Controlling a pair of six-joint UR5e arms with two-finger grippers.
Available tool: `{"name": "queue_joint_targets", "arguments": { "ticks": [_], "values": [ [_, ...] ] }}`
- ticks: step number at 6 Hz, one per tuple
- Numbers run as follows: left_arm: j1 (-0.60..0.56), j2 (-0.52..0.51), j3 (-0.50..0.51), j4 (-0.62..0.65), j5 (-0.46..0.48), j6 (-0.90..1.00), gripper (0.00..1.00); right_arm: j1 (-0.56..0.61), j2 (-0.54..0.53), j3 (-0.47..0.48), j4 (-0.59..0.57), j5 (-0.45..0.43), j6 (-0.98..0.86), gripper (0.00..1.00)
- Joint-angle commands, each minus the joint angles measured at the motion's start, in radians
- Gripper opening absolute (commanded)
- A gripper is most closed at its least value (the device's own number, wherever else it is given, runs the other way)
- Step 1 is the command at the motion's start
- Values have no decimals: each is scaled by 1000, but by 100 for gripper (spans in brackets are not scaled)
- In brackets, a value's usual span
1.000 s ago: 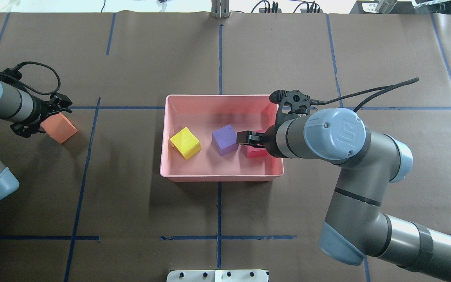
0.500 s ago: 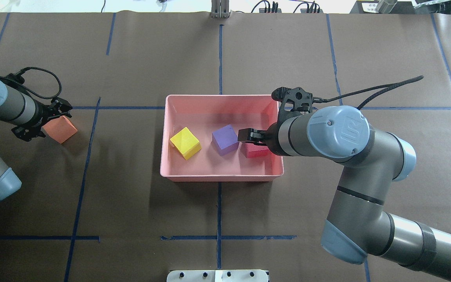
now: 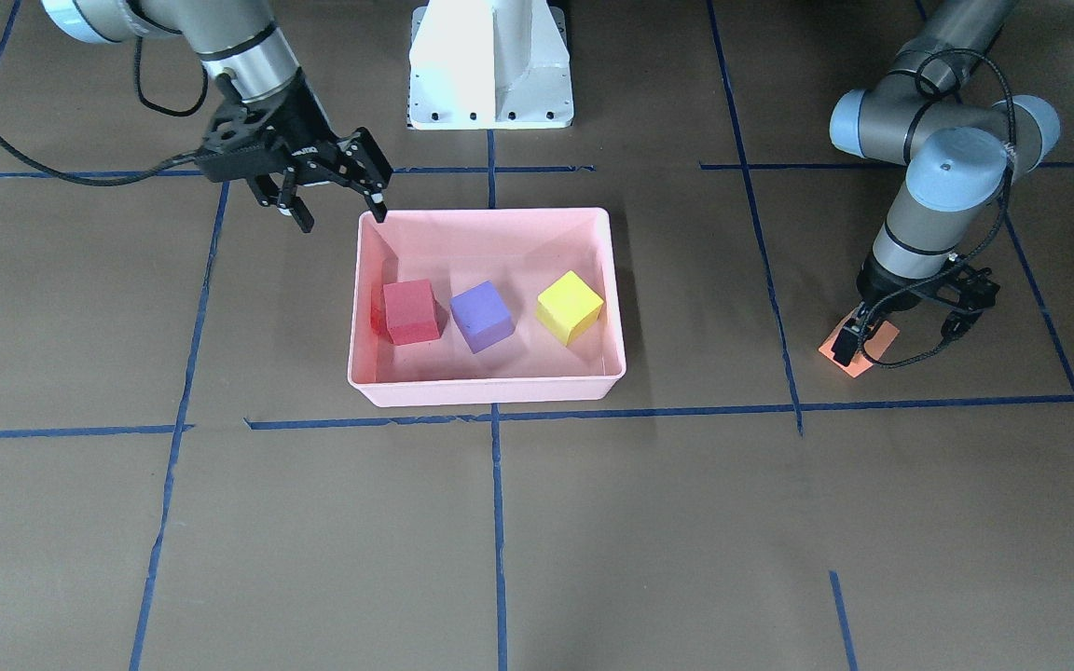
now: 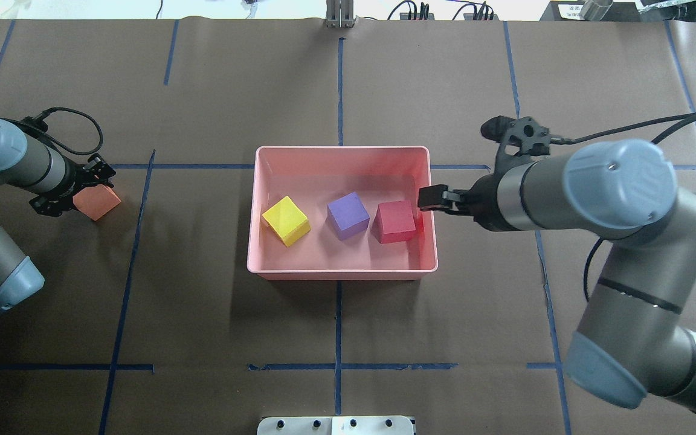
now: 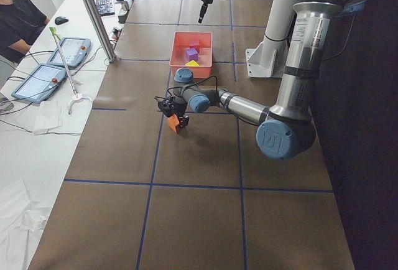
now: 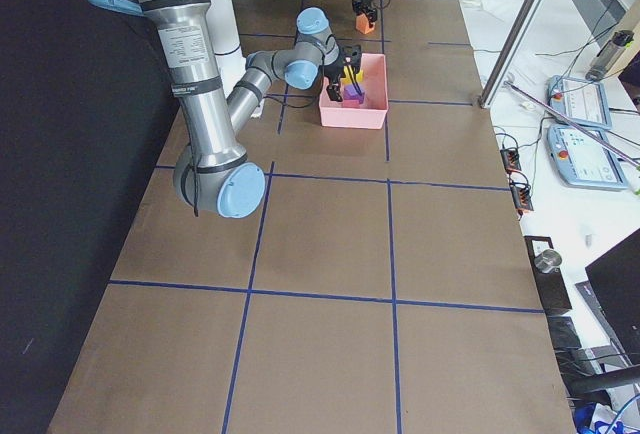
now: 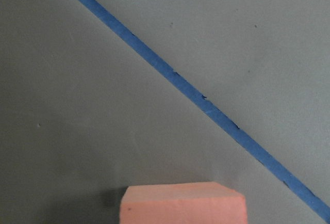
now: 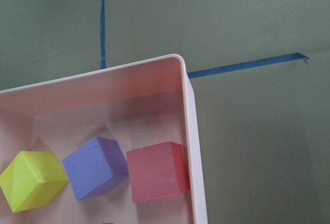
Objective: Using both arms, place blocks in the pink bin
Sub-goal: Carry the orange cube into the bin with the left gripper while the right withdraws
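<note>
Orange block [image 4: 99, 203] is sitting between spread fingers of the left gripper [image 3: 898, 337] (right gripper [image 3: 337, 209] gaping, empty), warranting a centred closing.

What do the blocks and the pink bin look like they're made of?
The red block, purple block and yellow-green block look like matte foam: flat colour, no glare. The pink bin looks like smooth, slightly glossy plastic: its wall mirrors the red block.
</note>
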Motion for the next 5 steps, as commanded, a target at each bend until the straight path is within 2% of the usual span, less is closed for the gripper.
{"name": "queue_joint_targets", "arguments": {
  "ticks": [1, 2, 3, 4, 5],
  "values": [
    [9, -80, -16, 4, -40, -8, 1, 161, -83, 32, -9, 178, -103, 100],
    [7, -147, -88, 3, -101, -55, 0, 232, -118, 35, -8, 254, -180, 100],
    [9, -265, -152, 8, -104, -182, 0, 276, -143, 35, 0, 308, -216, 100],
    [40, -362, -177, 5, -105, -291, 5, 280, -145, 35, 0, 312, -216, 100],
    [111, -399, -246, 9, -101, -309, 21, 280, -145, 30, 2, 310, -217, 100]
  ]
}}
